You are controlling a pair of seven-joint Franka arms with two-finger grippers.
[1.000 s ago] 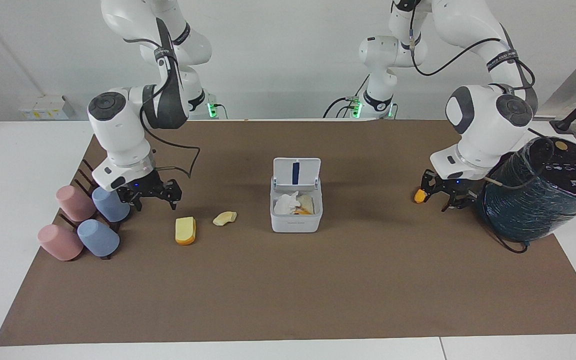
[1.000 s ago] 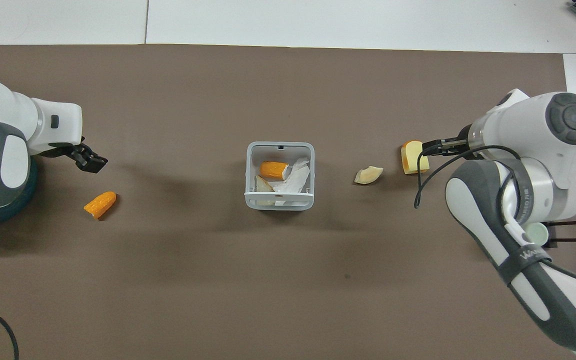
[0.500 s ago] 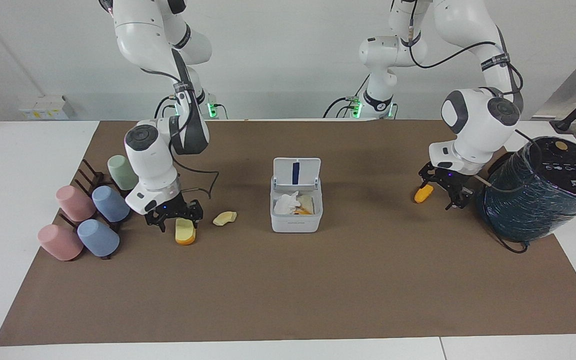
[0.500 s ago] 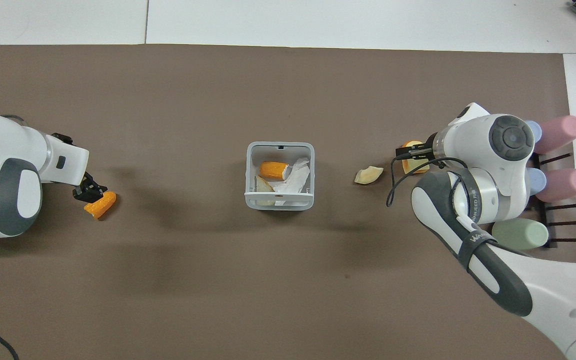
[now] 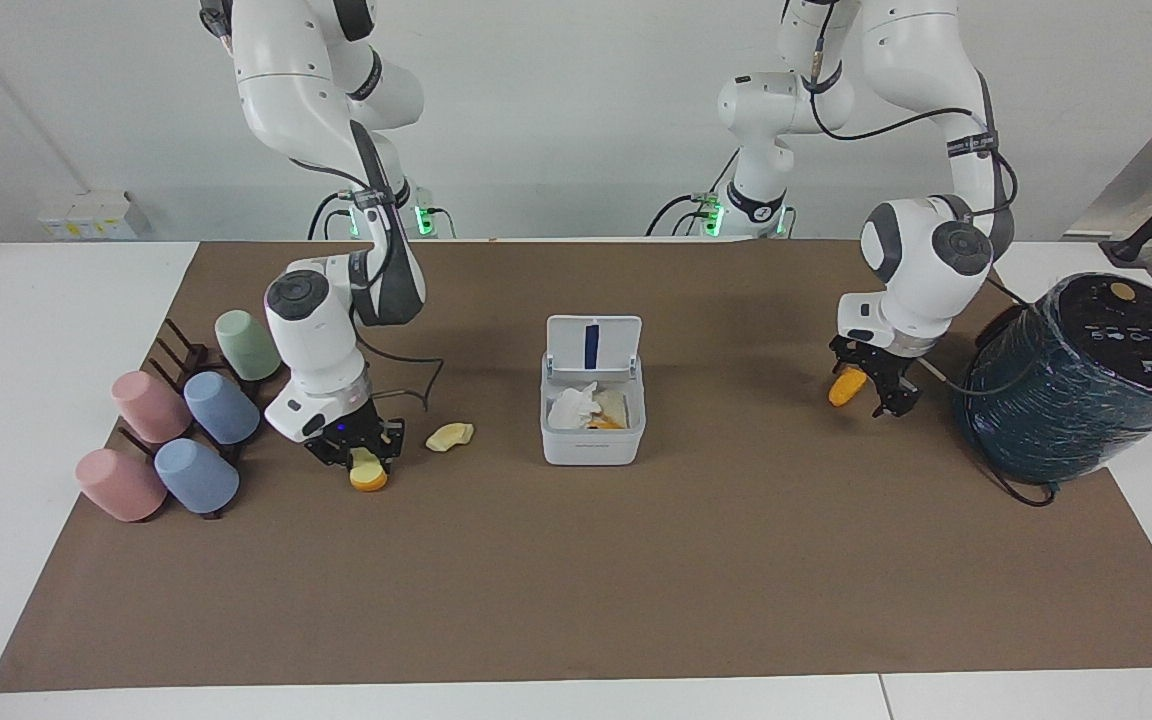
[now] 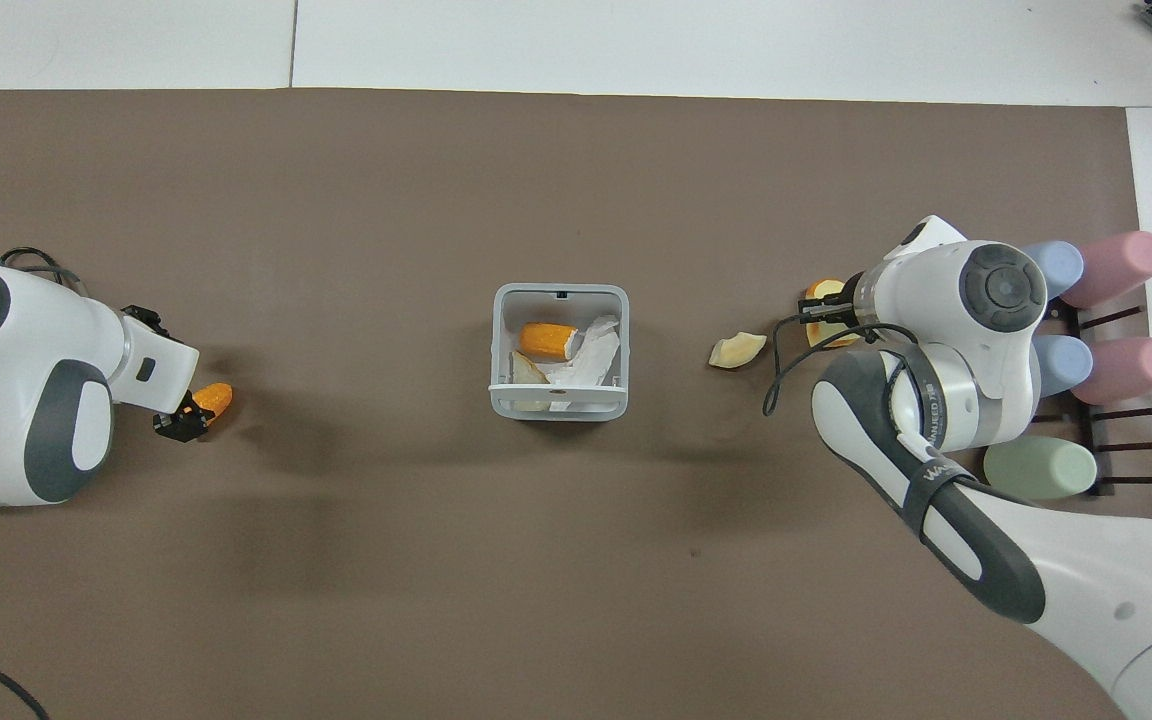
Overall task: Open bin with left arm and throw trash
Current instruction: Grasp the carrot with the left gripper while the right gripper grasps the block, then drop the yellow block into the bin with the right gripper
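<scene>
The white bin point(image 5: 591, 447) stands at the table's middle with its lid point(image 5: 593, 343) raised; paper and food scraps lie inside. It also shows in the overhead view point(image 6: 559, 410). My left gripper point(image 5: 861, 388) is open and low, astride the small orange piece point(image 5: 845, 386) toward the left arm's end; the overhead view shows this gripper point(image 6: 186, 412) and the piece point(image 6: 213, 397) too. My right gripper point(image 5: 366, 458) is half open, closing, and down over the yellow-orange wedge point(image 5: 369, 478), which it partly hides. The pale cream piece point(image 5: 450, 436) lies between the wedge and the bin.
A big dark-teal wrapped cylinder point(image 5: 1076, 380) stands close beside my left gripper at the left arm's end. A rack with pink, blue and green cups point(image 5: 176, 430) lies at the right arm's end, close to my right arm.
Both grippers swung in and dropped onto their scraps: the left onto the orange piece, the right from beside the cups onto the wedge. The scraps and the bin have not moved.
</scene>
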